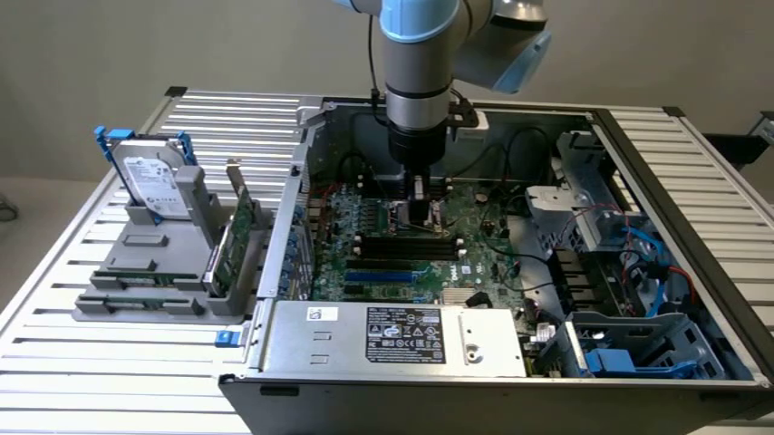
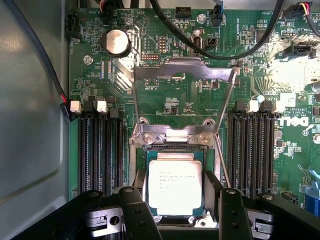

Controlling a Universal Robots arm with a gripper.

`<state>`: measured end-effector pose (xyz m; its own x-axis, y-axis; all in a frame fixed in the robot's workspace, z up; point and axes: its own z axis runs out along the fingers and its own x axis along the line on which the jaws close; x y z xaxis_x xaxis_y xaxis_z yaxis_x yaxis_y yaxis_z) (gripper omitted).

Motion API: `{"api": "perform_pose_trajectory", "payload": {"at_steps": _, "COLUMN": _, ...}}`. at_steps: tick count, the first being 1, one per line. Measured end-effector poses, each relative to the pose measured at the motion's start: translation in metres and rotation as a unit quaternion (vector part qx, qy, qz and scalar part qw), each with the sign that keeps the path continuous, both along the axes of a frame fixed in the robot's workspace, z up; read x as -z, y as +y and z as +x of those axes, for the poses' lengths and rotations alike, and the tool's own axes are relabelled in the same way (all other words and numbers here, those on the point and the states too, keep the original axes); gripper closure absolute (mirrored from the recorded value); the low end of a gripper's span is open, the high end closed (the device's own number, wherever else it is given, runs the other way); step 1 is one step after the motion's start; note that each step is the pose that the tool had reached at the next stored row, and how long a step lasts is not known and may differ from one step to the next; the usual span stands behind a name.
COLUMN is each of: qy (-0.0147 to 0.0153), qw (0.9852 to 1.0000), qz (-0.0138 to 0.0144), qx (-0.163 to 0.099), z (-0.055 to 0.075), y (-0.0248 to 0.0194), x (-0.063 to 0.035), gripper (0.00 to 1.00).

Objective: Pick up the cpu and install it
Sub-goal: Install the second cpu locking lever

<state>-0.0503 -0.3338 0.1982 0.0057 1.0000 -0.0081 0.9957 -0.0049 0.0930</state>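
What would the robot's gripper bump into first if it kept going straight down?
Most likely the cpu, the silvery square chip sitting between the gripper fingers in the motherboard socket. The fingers stand open on either side; how close they are is hard to judge.

The cpu (image 2: 175, 186) sits flat in the socket of the green motherboard (image 2: 165, 105), its pale top showing between the two black fingers (image 2: 132, 210) of the gripper (image 2: 176, 212). The socket's metal load plate (image 2: 184, 75) stands swung open beyond it, with dark memory slots (image 2: 100, 150) on both sides and a round coin battery (image 2: 116, 42) near a black cable (image 2: 210, 47).
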Motion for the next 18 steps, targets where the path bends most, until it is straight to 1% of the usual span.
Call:
{"api": "perform_pose_trajectory", "payload": {"at_steps": 3, "qy": -0.0046, "qw": 1.0, "qz": -0.0012, "qx": 0.0, "z": 0.0, "y": -0.0001, "x": 0.0, "gripper": 0.45}}
{"api": "perform_pose_trajectory", "payload": {"at_steps": 5, "qy": -0.0064, "qw": 1.0, "qz": -0.0017, "qx": 0.0, "z": 0.0, "y": -0.0001, "x": 0.0, "gripper": 0.45}}
{"api": "perform_pose_trajectory", "payload": {"at_steps": 11, "qy": -0.0082, "qw": 1.0, "qz": -0.0019, "qx": 0.0, "z": -0.001, "y": 0.0, "x": 0.0, "gripper": 0.45}}
{"api": "perform_pose_trajectory", "payload": {"at_steps": 15, "qy": -0.0105, "qw": 0.9999, "qz": -0.002, "qx": 0.0, "z": -0.0019, "y": -0.0001, "x": 0.0005, "gripper": 0.45}}
{"api": "perform_pose_trajectory", "payload": {"at_steps": 18, "qy": -0.0128, "qw": 0.9999, "qz": -0.0021, "qx": 0.0, "z": -0.0031, "y": -0.0001, "x": 0.0012, "gripper": 0.45}}
